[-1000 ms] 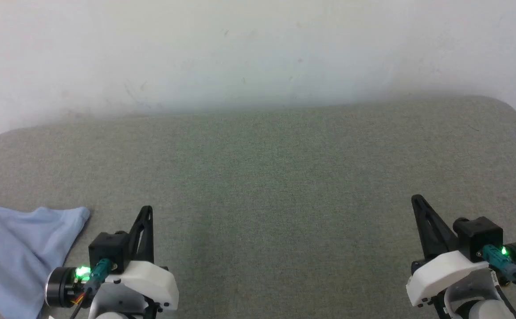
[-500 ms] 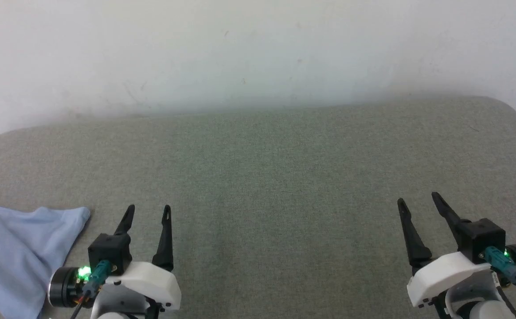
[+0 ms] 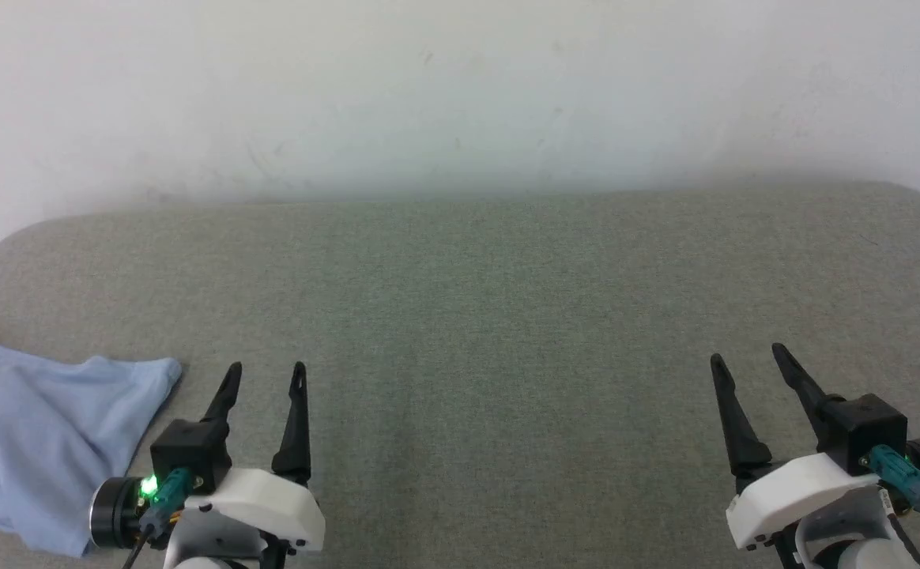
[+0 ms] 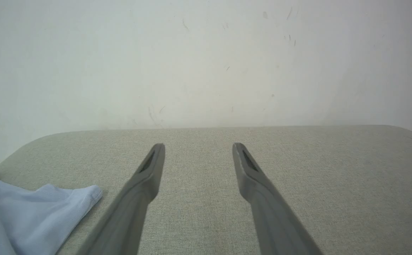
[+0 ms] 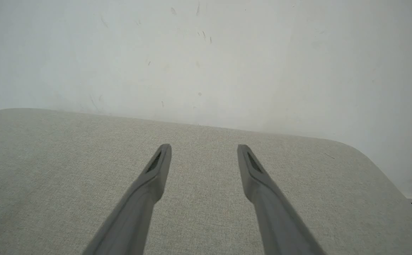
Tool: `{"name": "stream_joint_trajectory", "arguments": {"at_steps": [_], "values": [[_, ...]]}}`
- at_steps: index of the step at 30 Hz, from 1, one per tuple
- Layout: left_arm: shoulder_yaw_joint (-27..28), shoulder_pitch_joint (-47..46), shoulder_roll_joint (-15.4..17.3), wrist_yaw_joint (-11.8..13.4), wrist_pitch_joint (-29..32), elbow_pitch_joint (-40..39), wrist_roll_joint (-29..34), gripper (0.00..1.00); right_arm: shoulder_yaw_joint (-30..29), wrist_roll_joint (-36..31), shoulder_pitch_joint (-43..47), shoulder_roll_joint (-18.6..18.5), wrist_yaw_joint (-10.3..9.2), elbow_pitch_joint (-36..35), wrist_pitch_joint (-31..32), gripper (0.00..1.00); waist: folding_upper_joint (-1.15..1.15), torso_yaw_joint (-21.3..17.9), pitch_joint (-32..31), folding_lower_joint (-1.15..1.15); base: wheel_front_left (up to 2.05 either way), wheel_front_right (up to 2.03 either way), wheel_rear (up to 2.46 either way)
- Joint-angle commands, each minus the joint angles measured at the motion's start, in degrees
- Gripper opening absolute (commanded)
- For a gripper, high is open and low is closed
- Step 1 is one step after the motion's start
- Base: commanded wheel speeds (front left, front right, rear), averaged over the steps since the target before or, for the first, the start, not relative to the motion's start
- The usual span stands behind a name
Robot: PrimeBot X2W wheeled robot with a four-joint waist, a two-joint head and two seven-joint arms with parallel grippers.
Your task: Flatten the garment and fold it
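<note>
The garment (image 3: pixel 41 442), light blue cloth, is lying rumpled at about 8 o'clock in the head view, on a grey-green fabric surface (image 3: pixel 460 316), with its outer part running off the picture's left edge. One rounded, hemmed end of it is reaching toward 3 o'clock and stopping just beside the left gripper (image 3: pixel 267 367). That gripper is sitting at 7 o'clock, its two dark fingers pointing toward 12 o'clock and standing apart, gripping nothing, with bare fabric showing in the gap between them. A green light (image 3: pixel 148 486) is glowing on its wrist. The right gripper (image 3: pixel 747 353) is sitting at 5 o'clock, well apart from the garment, its fingers leaning slightly toward 11 o'clock and likewise spread with nothing between them. In the left wrist view the garment (image 4: pixel 25 219) is lying at 8 o'clock, its rounded end near the left-hand finger but not touching it, while the left gripper (image 4: pixel 199 145) is aiming at the far edge of the surface. In the right wrist view the right gripper (image 5: pixel 204 146) is pointing across bare fabric toward the far edge at 12 o'clock. A pale, scuffed wall (image 3: pixel 460 95) is rising at 12 o'clock. Neither gripper is touching the surface.
</note>
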Motion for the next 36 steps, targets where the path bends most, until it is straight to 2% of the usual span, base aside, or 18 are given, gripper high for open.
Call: {"name": "stream_joint_trajectory", "arguments": {"at_steps": [1,13,36], "values": [[-0.06,-0.35,-0.03,0.24,-0.6,0.01,-0.79,1.0,-0.07,0.27,0.37,0.06,-0.02,0.03,-0.56,1.0,0.0,0.59,0.01,0.0,0.0,0.0,0.0],[0.74,-0.44,-0.05,0.63,-2.04,0.06,-2.83,1.0,0.85,0.55,0.41,0.09,-0.02,-1.22,-0.99,1.0,0.0,4.78,0.41,0.0,0.0,0.0,0.0],[1.32,-0.3,-0.07,1.08,-4.79,1.43,-6.96,1.0,2.1,1.2,0.28,0.13,-0.03,-1.76,-2.46,1.0,0.0,15.62,1.41,0.0,0.0,0.0,0.0]]}}
